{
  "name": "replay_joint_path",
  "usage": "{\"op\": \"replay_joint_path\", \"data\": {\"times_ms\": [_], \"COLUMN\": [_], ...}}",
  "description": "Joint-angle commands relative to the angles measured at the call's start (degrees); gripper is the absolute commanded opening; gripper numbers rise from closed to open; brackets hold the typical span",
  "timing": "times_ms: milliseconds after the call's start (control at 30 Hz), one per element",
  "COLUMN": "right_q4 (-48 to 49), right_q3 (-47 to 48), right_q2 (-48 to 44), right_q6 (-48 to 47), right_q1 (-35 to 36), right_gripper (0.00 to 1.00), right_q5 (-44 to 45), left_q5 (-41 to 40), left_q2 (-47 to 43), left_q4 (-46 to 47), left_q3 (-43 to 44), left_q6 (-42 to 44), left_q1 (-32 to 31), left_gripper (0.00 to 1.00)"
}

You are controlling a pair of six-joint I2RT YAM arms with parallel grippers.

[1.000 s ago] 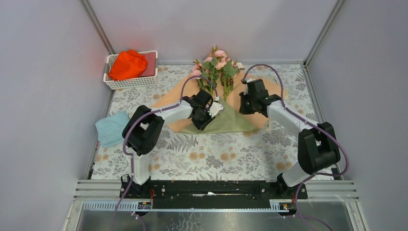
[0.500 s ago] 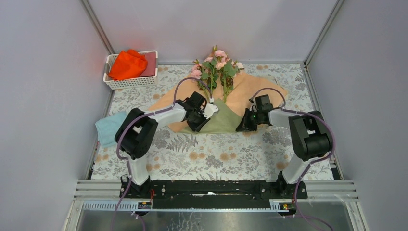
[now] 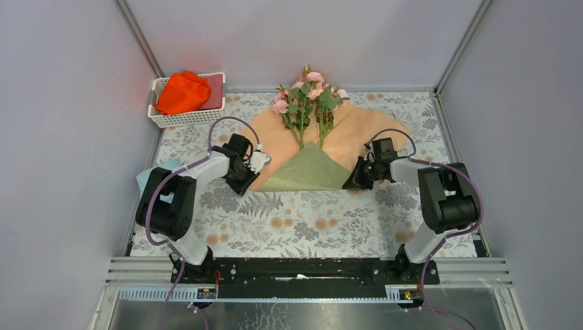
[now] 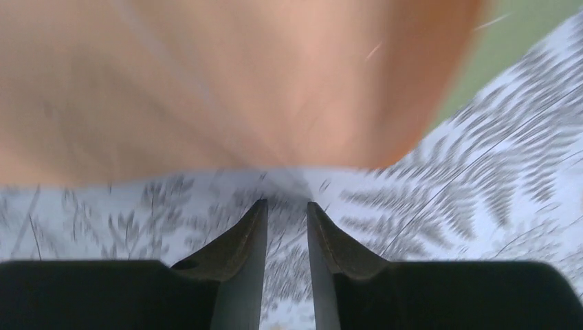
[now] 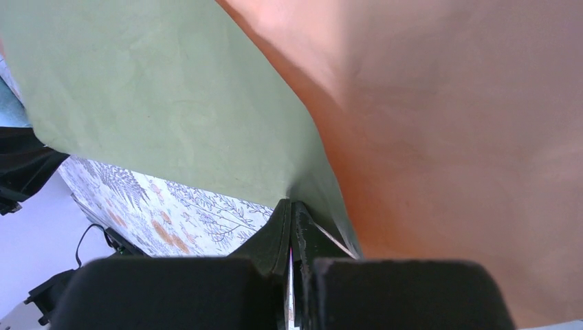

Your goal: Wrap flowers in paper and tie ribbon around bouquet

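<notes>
Floral tablecloth (image 3: 309, 220), grey walls all round. Paper (image 3: 364, 130) lies mid-table, peach face up, near corner folded over so an olive triangle shows. Flowers (image 3: 306, 103) lie on the paper, blooms toward the far wall, stems running under the olive flap. Right gripper (image 5: 290, 204) is clenched on the paper's edge by the fold's right end. Left gripper (image 4: 285, 203) sits low just off the paper's left edge, jaws slightly apart, only tablecloth between them. White basket (image 3: 189, 118) with orange-red cloth (image 3: 182, 93) far left.
</notes>
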Motion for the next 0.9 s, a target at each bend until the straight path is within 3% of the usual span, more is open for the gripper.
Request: {"op": "replay_joint_path", "data": {"times_ms": [0,100,267,467,567,700,867], "right_q4": [-6.09,-7.59,-7.16,-6.57,-7.44,-8.65,-5.47], "right_q3": [-0.43,0.75,0.95,1.01,1.11,0.49,-5.62], "right_q2": [-0.33,-0.85,-2.72,-2.6,-2.87,-5.53,-14.96], "right_q6": [-2.97,-3.94,-3.12,-3.13,-3.78,-4.96,-3.76], "right_q1": [-0.14,0.16,0.86,0.87,0.8,-1.63,-19.73], "right_gripper": [0.0,0.0,0.0,0.0,0.0,0.0,0.0], "right_q5": [7.42,8.82,9.6,10.29,11.29,13.4,13.74], "left_q5": [-6.34,-4.12,0.13,3.35,2.26,-0.2,0.95], "left_q2": [-2.18,-1.32,8.99,23.67,25.56,22.87,23.0], "left_q4": [-13.43,-15.6,-12.23,-4.99,-4.89,-2.4,-0.91], "left_q3": [4.61,16.81,29.99,38.25,37.57,28.89,26.31], "left_q6": [1.76,-1.66,-6.35,-12.59,-12.33,-10.16,-10.4], "left_q1": [2.58,-1.1,-17.3,-22.91,-22.97,-22.97,-22.96], "left_gripper": [0.35,0.36,0.37,0.35,0.35,0.35,0.35]}}
